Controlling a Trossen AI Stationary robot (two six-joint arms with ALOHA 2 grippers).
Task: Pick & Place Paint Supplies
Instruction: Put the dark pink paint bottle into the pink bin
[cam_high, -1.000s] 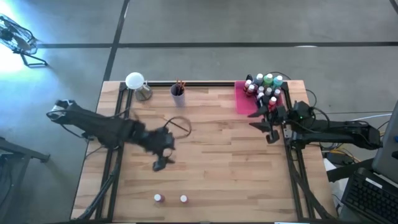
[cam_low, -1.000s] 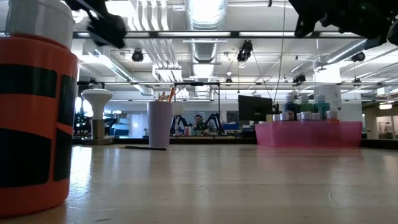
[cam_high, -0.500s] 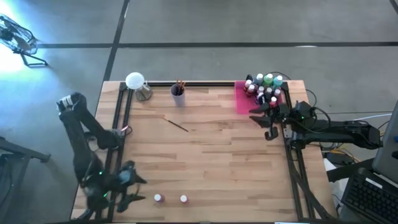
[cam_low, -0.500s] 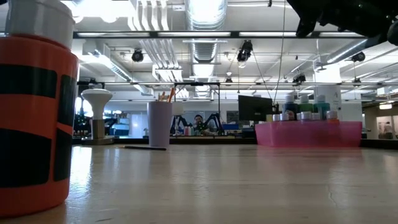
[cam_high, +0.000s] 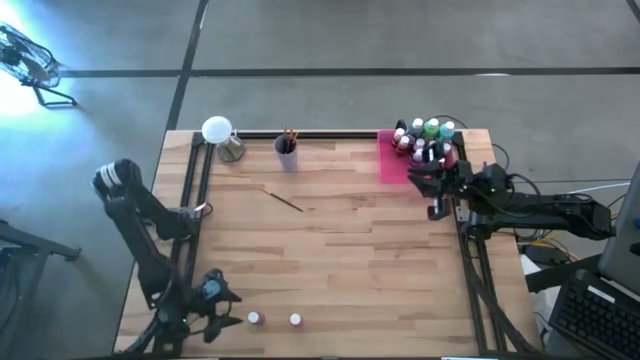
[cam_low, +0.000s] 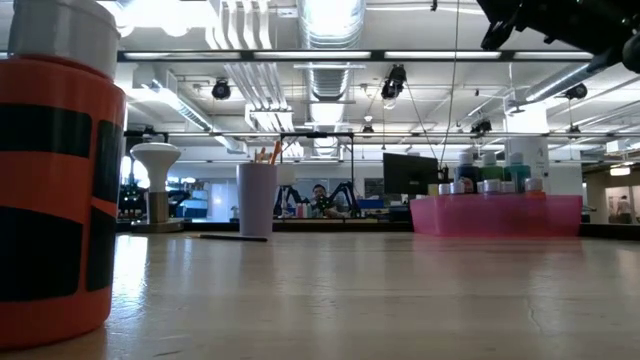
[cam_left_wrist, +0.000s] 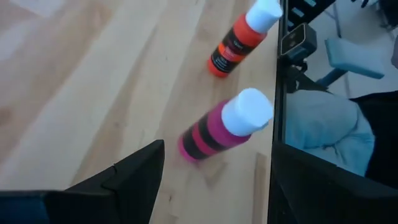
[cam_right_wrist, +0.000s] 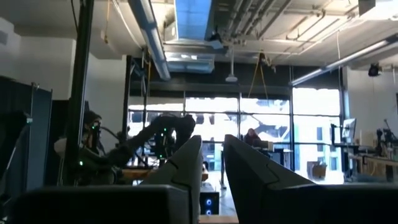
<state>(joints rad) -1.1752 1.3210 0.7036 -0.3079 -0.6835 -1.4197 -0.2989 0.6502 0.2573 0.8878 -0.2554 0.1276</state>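
Note:
Two white-capped bottles stand near the table's near edge: a magenta one (cam_high: 255, 319) (cam_left_wrist: 217, 130) and an orange one (cam_high: 295, 319) (cam_left_wrist: 239, 38), which looms at the left of the low view (cam_low: 50, 180). My left gripper (cam_high: 220, 300) (cam_left_wrist: 214, 152) is open just left of them, its fingers aimed at the magenta bottle and touching nothing. Many more bottles (cam_high: 425, 140) stand on the pink tray (cam_high: 390, 162). A thin brush (cam_high: 284, 201) lies flat mid-table. My right gripper (cam_high: 432, 195) (cam_right_wrist: 212, 146) hovers raised at the tray's near edge, fingers close together, empty.
A lilac cup (cam_high: 286, 152) (cam_low: 257, 198) with brushes stands at the far edge, beside a white dome-topped object (cam_high: 217, 130) with a metal base (cam_high: 232, 150). Black rails run along the table's left and right sides. Bare wood lies between the brush and the two bottles.
My left arm has swung fast from the table's middle to the near-left corner, and its gripper has come down beside the two bottles. My right gripper has shifted slightly toward the far edge, closer to the tray. The bottles and brush have stayed put.

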